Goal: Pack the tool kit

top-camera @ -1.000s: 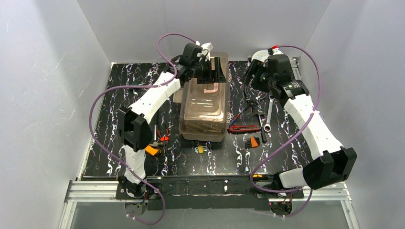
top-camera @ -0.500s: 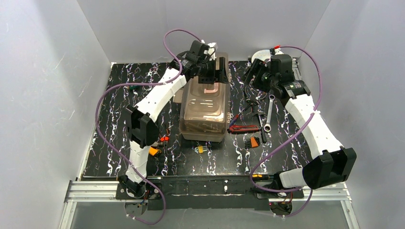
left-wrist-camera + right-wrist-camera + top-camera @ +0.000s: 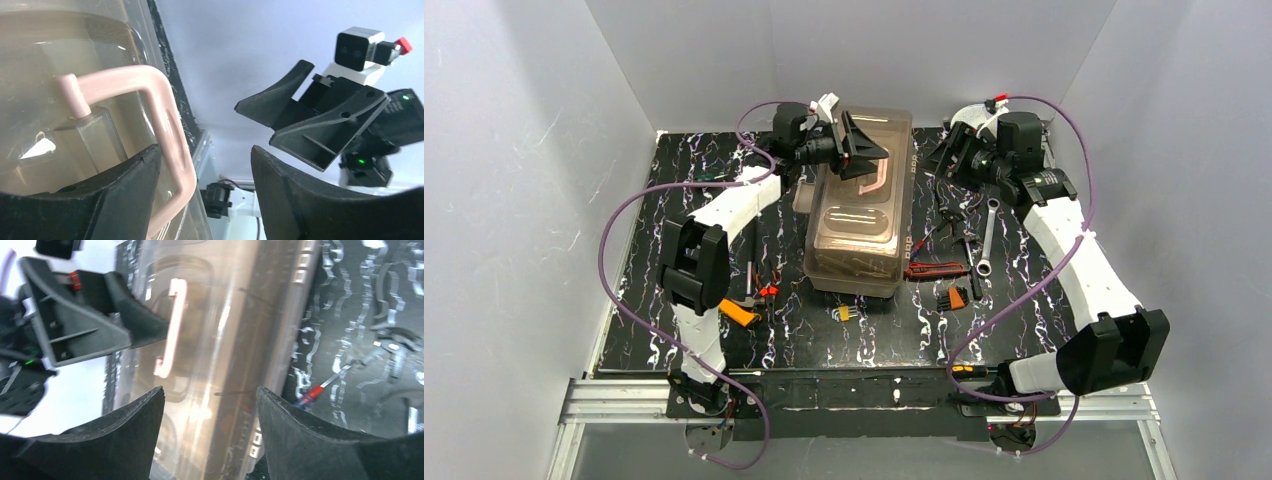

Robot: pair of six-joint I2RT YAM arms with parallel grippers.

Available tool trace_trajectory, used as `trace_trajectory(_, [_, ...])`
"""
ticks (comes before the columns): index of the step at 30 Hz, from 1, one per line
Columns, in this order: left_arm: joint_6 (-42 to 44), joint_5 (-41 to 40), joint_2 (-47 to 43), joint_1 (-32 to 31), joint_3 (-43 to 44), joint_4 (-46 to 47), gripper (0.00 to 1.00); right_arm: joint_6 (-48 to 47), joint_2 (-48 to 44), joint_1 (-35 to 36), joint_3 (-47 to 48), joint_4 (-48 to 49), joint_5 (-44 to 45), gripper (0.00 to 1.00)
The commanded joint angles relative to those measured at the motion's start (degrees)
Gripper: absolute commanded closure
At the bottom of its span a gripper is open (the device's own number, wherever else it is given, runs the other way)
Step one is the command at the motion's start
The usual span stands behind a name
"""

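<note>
The tool kit's taupe toolbox (image 3: 856, 225) stands mid-table with its smoky lid (image 3: 60, 55) down, its far end turned slightly right. Its cream handle (image 3: 875, 184) is swung up. My left gripper (image 3: 861, 142) is open at the box's far end. In the left wrist view the handle (image 3: 165, 110) rests against the left finger (image 3: 125, 190), with a wide gap to the other finger. My right gripper (image 3: 948, 156) hovers open and empty just right of the box's far end, facing the lid (image 3: 220, 340). Loose tools lie on the mat: a silver wrench (image 3: 988, 238), a red cutter (image 3: 934, 269), an orange-handled tool (image 3: 741, 314).
A round silver wire spool (image 3: 969, 114) sits at the back right behind the right wrist. Small parts lie near the box's front: a yellow connector (image 3: 844, 312), an orange-black piece (image 3: 954, 297), a red bit (image 3: 768, 291). White walls enclose the black marbled mat (image 3: 674, 200).
My left gripper has turned sideways, and its jaws have narrowed a little. The handle has come up off the lid and the box's far end has shifted right. The right arm barely moved.
</note>
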Motion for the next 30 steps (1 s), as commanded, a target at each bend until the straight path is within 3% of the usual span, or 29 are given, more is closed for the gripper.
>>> trace_trajectory(1, [-11.5,7.7,-2.3,0.0,-5.4,15.6,0.35,1.7,2.3,-0.1,1.5,6.6,-15.0,0.26])
trace_trajectory(9, [-13.1,7.9,-3.4,0.9,-6.5,18.4,0.36,9.2,11.0,2.0,6.6,9.9,-21.6,0.31])
trace_trajectory(13, [-13.7,8.3,-4.9,1.7,-8.0,20.0,0.37,12.5,17.8,3.7,12.2,10.7,-23.3,0.46])
trace_trajectory(17, [-13.7,8.5,-6.0,2.3,-8.9,20.3,0.38,11.7,23.2,4.9,17.4,5.6,-20.4,0.52])
trace_trajectory(19, [-13.3,8.4,-6.9,2.8,-9.0,19.6,0.38,11.9,24.5,5.0,17.8,5.7,-19.5,0.61])
trace_trajectory(21, [-9.0,6.9,-9.5,3.8,-9.6,13.8,0.37,11.6,26.3,5.1,20.2,4.5,-19.6,0.70])
trace_trajectory(23, [-3.6,4.8,-11.9,4.5,-9.3,7.1,0.35,10.7,27.8,5.4,22.6,2.4,-19.5,0.68])
trace_trajectory(27, [-3.1,4.7,-13.2,5.1,-9.9,6.7,0.33,10.4,29.0,5.9,23.5,1.7,-19.6,0.68])
trace_trajectory(30, [-0.1,2.9,-15.1,6.0,-9.8,2.1,0.31,10.7,29.2,6.2,23.8,1.9,-19.6,0.88])
